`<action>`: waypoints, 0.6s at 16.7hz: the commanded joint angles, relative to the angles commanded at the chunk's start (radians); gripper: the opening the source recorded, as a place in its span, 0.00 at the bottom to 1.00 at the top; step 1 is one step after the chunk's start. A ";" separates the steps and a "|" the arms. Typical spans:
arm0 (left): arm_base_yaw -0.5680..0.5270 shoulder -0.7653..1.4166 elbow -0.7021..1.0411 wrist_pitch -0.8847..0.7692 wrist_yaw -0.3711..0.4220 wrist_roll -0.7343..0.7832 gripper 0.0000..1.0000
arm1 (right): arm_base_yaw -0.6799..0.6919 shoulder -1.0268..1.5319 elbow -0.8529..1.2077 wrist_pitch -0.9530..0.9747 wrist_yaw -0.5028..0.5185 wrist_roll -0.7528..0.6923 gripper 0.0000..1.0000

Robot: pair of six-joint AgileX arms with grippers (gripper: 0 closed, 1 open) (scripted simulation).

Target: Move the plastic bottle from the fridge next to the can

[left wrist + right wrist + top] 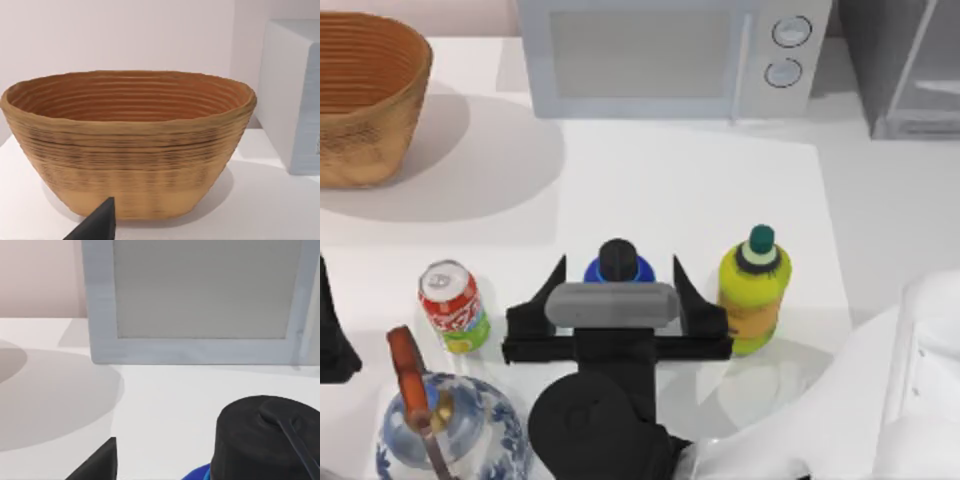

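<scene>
Two bottles and a can are lined up along the table's near edge. The plastic bottle, blue with a black cap, is stood upright between the red can toward the left edge and the yellow-green bottle toward the right edge, apart from both. The right gripper is placed around the blue bottle with its fingers spread wide, one on each side and neither touching it, so the bottle is released. The bottle's cap and strap are seen close up in the right wrist view, with the microwave behind. The fridge is set at the far right corner. The left gripper is parked at the left edge; its jaw state cannot be told. A basket is faced by its wrist camera. A blue-and-white teapot is stood at the near edge, just beside the can.
</scene>
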 joint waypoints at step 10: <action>0.000 0.000 0.000 0.000 0.000 0.000 1.00 | -0.121 -0.285 -0.089 -0.084 -0.178 -0.036 1.00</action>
